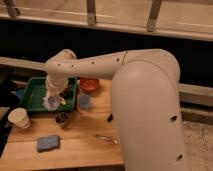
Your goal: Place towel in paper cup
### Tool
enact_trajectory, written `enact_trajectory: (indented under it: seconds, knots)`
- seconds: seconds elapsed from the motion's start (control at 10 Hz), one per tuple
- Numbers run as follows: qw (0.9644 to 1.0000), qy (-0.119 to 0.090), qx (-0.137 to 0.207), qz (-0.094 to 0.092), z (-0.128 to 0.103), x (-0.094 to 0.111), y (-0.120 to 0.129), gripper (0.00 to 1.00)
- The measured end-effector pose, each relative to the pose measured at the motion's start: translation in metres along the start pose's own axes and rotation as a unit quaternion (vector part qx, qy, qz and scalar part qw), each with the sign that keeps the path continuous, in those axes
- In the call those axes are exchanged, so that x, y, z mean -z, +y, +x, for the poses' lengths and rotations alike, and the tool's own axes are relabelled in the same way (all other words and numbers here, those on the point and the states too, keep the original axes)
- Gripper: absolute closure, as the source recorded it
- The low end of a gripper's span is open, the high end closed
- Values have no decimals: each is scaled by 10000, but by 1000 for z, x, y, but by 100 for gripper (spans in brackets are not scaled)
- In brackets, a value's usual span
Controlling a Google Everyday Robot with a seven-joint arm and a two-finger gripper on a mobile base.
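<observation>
My gripper (pixel 54 96) hangs over the right part of the green tray (pixel 33 86), at the end of the white arm that reaches in from the right. It is shut on a crumpled pale towel (pixel 52 102) that dangles from it above the tray. The paper cup (pixel 19 118) stands upright on the wooden table, to the lower left of the gripper and apart from it, just in front of the tray's left corner.
An orange bowl (pixel 90 85) and a blue object (pixel 84 102) sit right of the tray. A small dark cup (pixel 62 119) stands in front of the tray. A blue sponge (pixel 47 143) and a metal utensil (pixel 106 138) lie near the table's front edge.
</observation>
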Motion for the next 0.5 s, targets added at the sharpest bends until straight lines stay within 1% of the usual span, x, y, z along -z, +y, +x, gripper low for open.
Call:
enact_trajectory:
  seconds: [0.2,0.3,0.5]
  knots:
    - [9995,-52,286,-120,-23,-9,22,100]
    - [9985,-77,492,-209,-36,-15,39,100]
    - [9948,-86,896,-475,-55,-29,74,100]
